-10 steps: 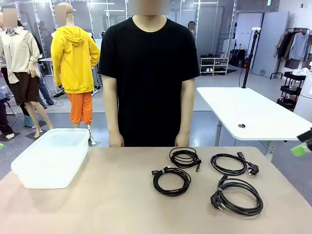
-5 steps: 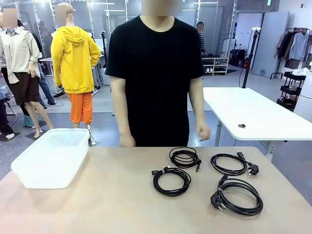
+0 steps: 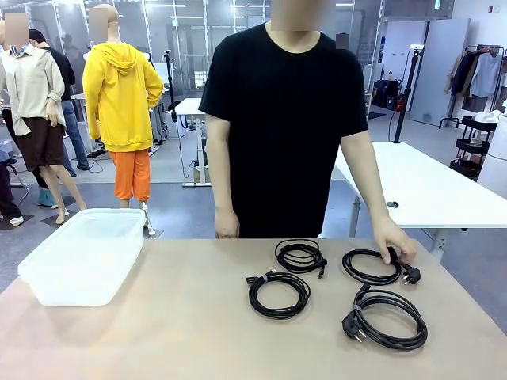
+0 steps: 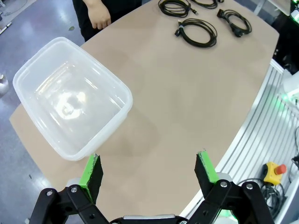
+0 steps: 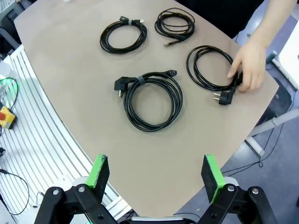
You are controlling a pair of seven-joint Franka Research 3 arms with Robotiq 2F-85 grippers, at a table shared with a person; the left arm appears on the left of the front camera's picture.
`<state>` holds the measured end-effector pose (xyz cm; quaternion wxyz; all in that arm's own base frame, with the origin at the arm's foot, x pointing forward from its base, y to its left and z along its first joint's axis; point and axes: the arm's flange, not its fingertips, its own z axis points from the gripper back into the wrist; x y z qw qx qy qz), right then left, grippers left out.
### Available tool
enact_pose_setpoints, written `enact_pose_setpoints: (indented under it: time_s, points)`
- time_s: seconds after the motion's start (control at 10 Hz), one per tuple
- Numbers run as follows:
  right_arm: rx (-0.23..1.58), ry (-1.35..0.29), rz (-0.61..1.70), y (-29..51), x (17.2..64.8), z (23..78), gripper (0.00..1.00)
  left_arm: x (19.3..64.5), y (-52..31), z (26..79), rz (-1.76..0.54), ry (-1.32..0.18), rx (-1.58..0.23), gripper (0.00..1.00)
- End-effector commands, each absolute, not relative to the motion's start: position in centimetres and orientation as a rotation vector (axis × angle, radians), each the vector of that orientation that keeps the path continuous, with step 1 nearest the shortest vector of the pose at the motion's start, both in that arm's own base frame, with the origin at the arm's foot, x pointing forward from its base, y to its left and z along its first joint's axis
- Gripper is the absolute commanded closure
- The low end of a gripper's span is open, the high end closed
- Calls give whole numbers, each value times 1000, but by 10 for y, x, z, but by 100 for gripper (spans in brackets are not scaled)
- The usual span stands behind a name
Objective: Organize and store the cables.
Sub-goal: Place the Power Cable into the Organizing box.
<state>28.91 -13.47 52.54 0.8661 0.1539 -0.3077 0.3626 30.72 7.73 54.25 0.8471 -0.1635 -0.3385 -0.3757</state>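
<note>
Since half a second ago, one hand of the person has been brought down from mid-air onto the far right coil, and the body has been shifted toward the picture's right. Nearest, two grippers are seen. The left gripper is held high over the table near one clear plastic bin, its jaws spread wide with nothing between them. The right gripper is likewise spread wide and empty. Four cables are counted, all laid flat on the tabletop as round black coils, none overlapping, well apart from the bin. The near right coil, the thicker one, is ended by a chunky plug, and the near middle coil is laid to its left. Farther back, the far middle coil is laid beside the far right coil. On that coil the hand's fingers are curled over the cord by its plug; whether it is pinched cannot be told. The person's other hand is hung loosely curled at the table's far edge
</note>
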Motion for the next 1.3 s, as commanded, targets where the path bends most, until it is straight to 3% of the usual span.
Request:
enact_pose_setpoints:
  time_s: [0.0, 1.2]
  points:
    - [320, -652, 768, -136, 290, 526, 0, 307, 77, 542, -807, -715, -344, 0]
    - [320, -652, 768, -136, 290, 526, 0, 307, 77, 542, -807, -715, -344, 0]
